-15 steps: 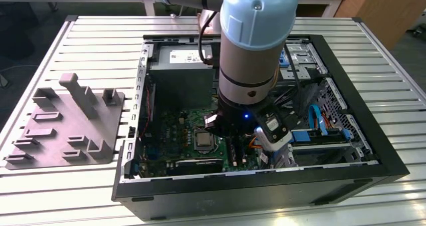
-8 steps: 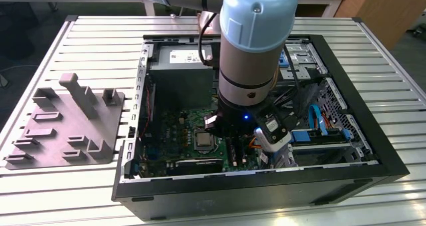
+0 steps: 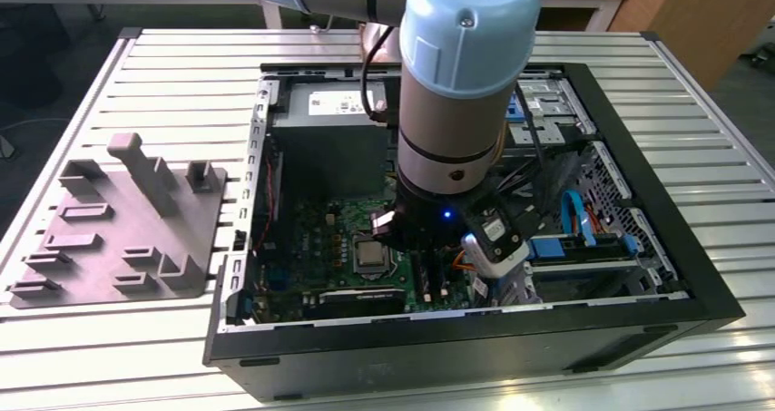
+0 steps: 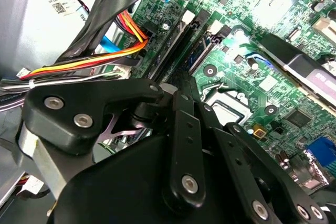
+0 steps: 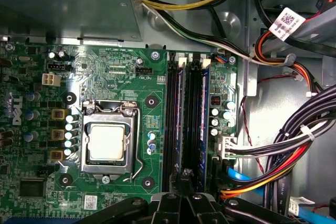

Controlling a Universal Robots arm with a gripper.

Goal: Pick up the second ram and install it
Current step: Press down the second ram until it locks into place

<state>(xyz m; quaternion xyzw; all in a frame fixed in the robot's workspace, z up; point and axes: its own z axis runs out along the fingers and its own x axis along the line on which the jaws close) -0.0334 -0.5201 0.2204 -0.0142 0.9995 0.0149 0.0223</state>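
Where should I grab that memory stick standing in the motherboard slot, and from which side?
Grip the memory stick by its top edge near mid-length, coming straight down from above and pinching across its flat faces. It stands on edge in the motherboard slot, so probably only that long thin edge is free.

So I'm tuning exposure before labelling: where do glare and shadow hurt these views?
Second wrist view: glare washes out the motherboard, while the gripper is dark. First wrist view: evenly lit. Exterior view: the arm shades the computer case interior.
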